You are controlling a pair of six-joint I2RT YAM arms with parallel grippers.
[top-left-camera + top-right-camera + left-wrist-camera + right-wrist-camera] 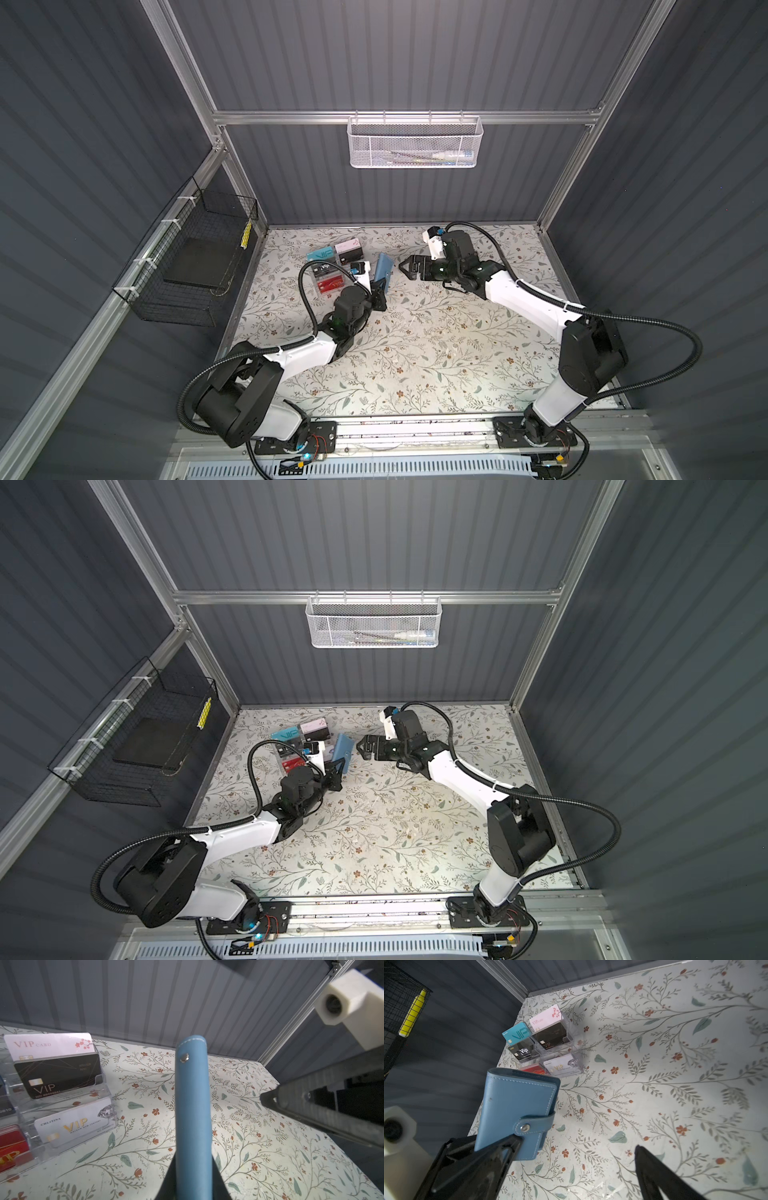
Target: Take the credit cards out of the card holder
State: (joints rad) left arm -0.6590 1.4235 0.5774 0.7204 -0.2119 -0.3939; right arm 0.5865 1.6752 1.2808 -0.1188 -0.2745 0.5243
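Observation:
The slate-blue card holder stands upright above the floral table, left of centre. My left gripper is shut on its lower end. The snap tab is fastened across the card holder. No credit cards show in it. My right gripper is open, just right of the card holder at the tab's height. Nothing lies between its fingers. In the right wrist view one black finger overlaps the holder's lower corner. I cannot tell whether they touch.
A clear acrylic tiered rack of coloured VIP cards stands left of and behind the card holder. A black wire basket hangs on the left wall. A white mesh basket hangs on the back rail.

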